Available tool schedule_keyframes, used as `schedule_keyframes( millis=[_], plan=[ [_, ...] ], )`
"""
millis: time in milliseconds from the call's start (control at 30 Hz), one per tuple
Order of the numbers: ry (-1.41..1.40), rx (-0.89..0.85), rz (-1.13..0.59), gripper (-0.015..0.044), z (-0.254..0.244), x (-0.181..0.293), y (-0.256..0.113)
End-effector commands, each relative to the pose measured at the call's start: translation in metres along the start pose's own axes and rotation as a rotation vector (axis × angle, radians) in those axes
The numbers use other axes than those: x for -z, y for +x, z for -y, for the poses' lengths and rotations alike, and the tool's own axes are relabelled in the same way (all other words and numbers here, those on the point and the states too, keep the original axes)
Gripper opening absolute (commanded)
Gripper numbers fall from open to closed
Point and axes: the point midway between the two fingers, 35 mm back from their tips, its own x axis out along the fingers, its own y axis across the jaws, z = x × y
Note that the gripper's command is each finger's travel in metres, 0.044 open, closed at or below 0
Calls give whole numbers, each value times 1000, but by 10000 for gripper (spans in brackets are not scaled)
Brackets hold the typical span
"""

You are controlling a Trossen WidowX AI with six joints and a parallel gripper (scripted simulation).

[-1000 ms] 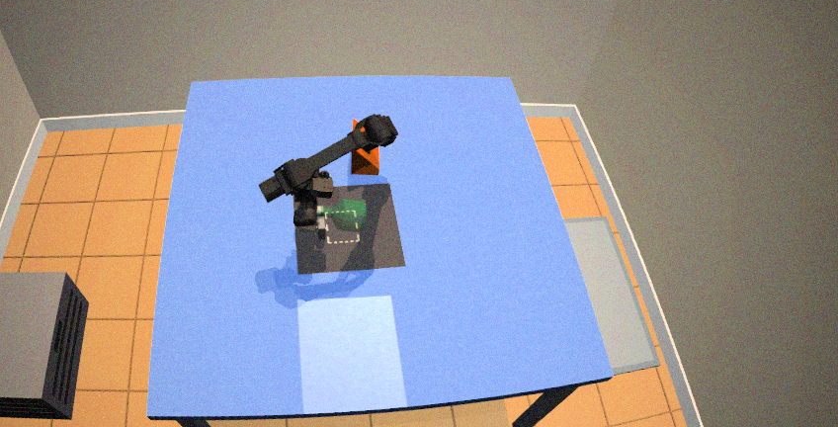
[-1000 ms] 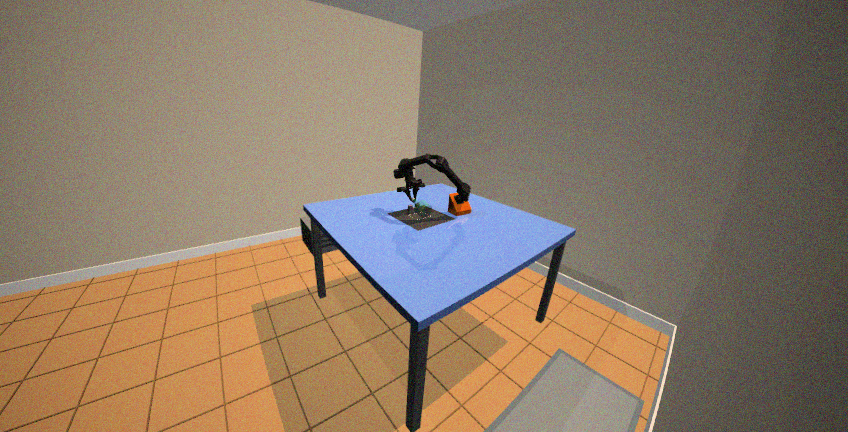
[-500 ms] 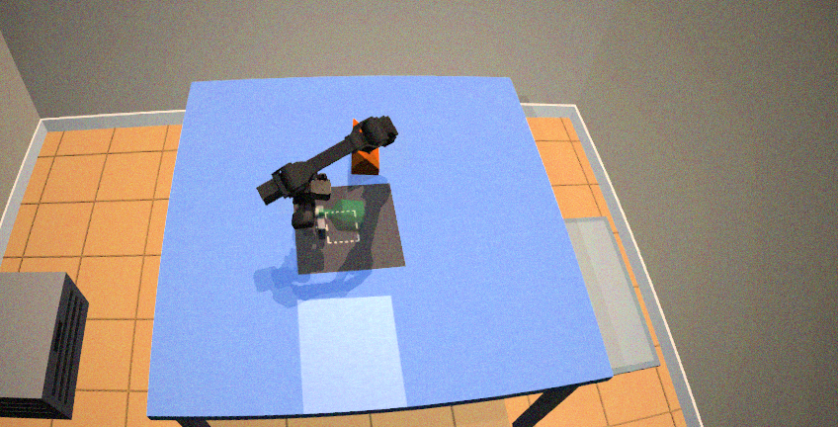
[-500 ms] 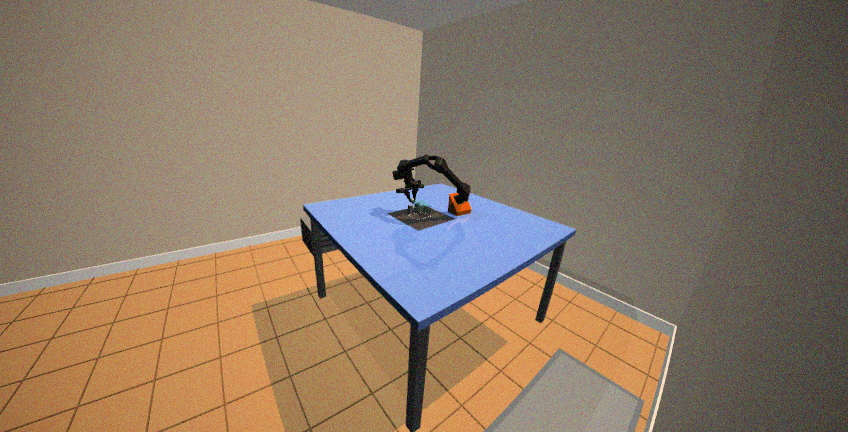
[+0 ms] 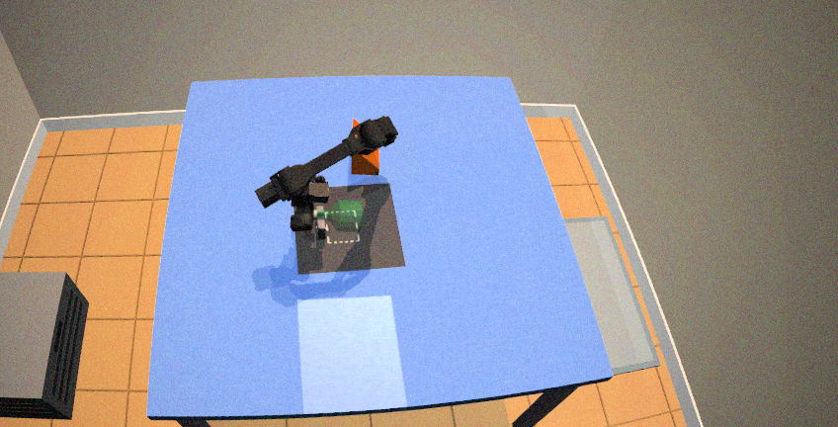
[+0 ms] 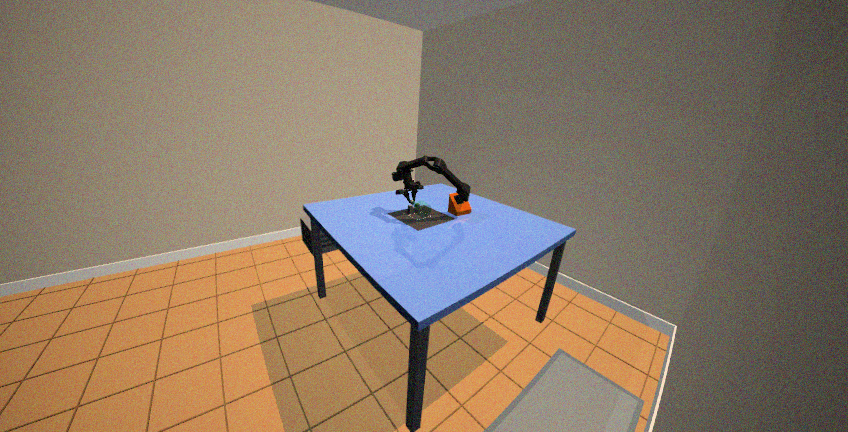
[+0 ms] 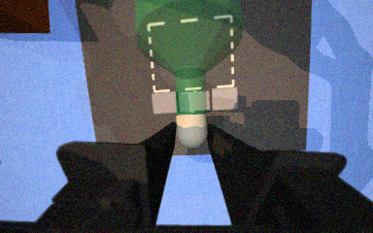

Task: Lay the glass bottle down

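Black fingers are nearest you in the wrist view: your gripper (image 5: 317, 214) (image 6: 411, 202) (image 7: 191, 127) stands partly open, closed around the pale, rounded neck end of the green glass bottle (image 5: 349, 214) (image 6: 423, 209) (image 7: 190, 50). The bottle lies on its side, its neck pointing towards your gripper and its wide body away.

Just beyond your fingertips, the grey U-shaped rest (image 5: 320, 230) (image 6: 410, 210) (image 7: 164, 103) shows a block on either side of the green neck. You cannot tell from these views whether the glass touches it. Farther along, the bottle's body overlaps the white dashed outline (image 5: 342, 241) (image 7: 232, 53) and reaches past its far edge in your wrist view. From the top, the body appears shifted towards the orange block (image 5: 366, 164) (image 6: 458, 204) (image 7: 14, 16), covering only part of the outline.

Under all this is a dark mat (image 5: 384, 246) (image 6: 419, 225) (image 7: 111, 97) on a blue table (image 5: 470, 246) (image 6: 476, 261) (image 7: 28, 97). Beyond and below the table, you have orange floor tiles (image 5: 94, 234) (image 6: 148, 338).
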Motion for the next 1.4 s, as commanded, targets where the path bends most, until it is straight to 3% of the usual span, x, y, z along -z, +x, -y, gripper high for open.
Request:
schedule_keyframes(
  millis=[0,1367],
  plan=[
    [0,4,-1,114,4,0,1],
    [-20,-16,-15,114,6,3,9]
  ],
)
